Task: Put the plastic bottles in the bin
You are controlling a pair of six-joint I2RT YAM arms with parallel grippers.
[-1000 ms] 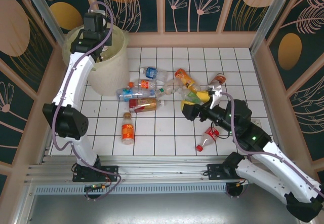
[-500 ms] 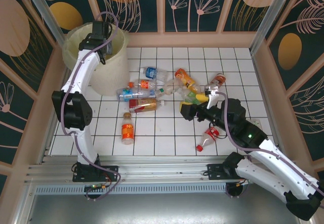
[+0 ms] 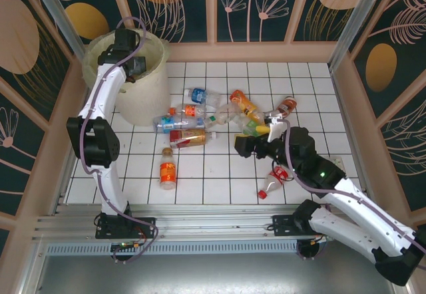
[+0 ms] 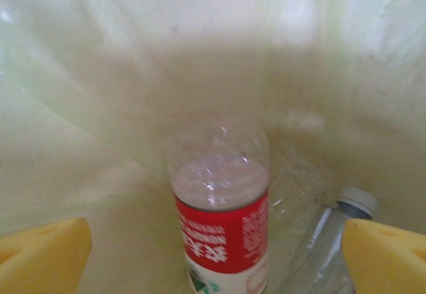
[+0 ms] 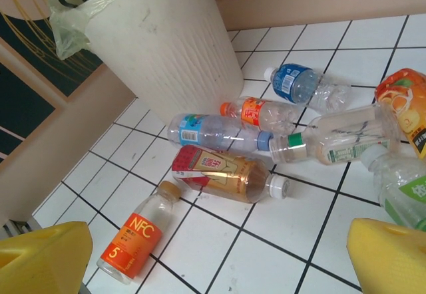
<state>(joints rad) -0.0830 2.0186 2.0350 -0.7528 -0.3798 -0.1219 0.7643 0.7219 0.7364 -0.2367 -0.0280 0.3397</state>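
The white tiled worktop (image 3: 219, 187) carries the round cream bin (image 3: 150, 91) at its far left corner, lined with a pale-yellow bag. The left arm reaches over the bin rim, and the left gripper (image 3: 135, 68) hangs in the bin opening with its jaws spread wide, holding nothing. In the left wrist view its yellow pads (image 4: 43, 254) sit at opposite edges, clear of a red-label bottle (image 4: 223, 227) that is below them inside the bag, with a clear bottle (image 4: 329, 241) just beside it. The right gripper (image 3: 241, 146) is high over the middle of the worktop, jaws likewise wide and empty, facing the cluster of bottles (image 3: 200, 118) that lies on the tiles just right of the bin. An orange-label bottle (image 3: 168, 172) lies apart on the near side of the cluster, and a red-capped bottle (image 3: 273, 182) lies beside the right arm
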